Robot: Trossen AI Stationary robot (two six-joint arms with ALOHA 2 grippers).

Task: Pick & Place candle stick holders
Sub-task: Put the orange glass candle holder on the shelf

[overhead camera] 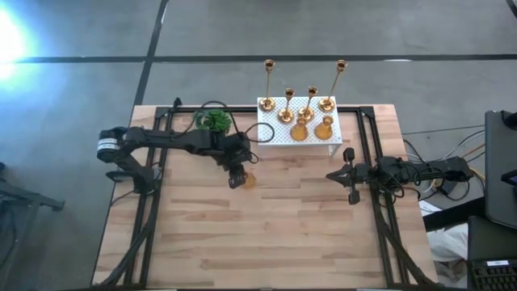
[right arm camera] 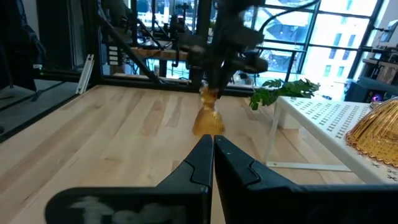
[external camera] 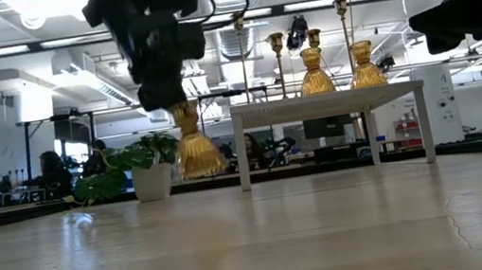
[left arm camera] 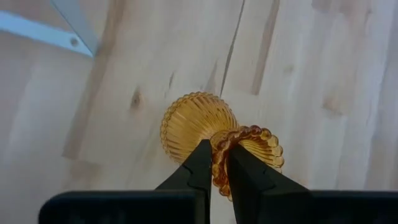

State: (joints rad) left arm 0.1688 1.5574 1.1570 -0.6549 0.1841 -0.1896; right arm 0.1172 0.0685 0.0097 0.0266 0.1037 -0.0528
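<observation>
My left gripper is at the table's middle, shut on a short squat amber-gold candle stick holder with a ribbed bulb. Four thin-stemmed gold holders stand by their round bases on the white perforated box at the far edge. Two more squat holders stand on it too, and they show in the low view. My right gripper is shut and empty at the table's right, pointing toward the held holder. My left gripper pinches the holder's scalloped top rim between its two fingers, one finger outside the rim, the other over the opening. The fingers come from above, pointing down. The holder hangs upright below them, its ribbed bulb a little clear of the table.
A green leafy plant in a white pot stands left of the white box, just behind my left arm. Dark frame rails run along the table's left and right sides. Bare wood lies toward the near edge.
</observation>
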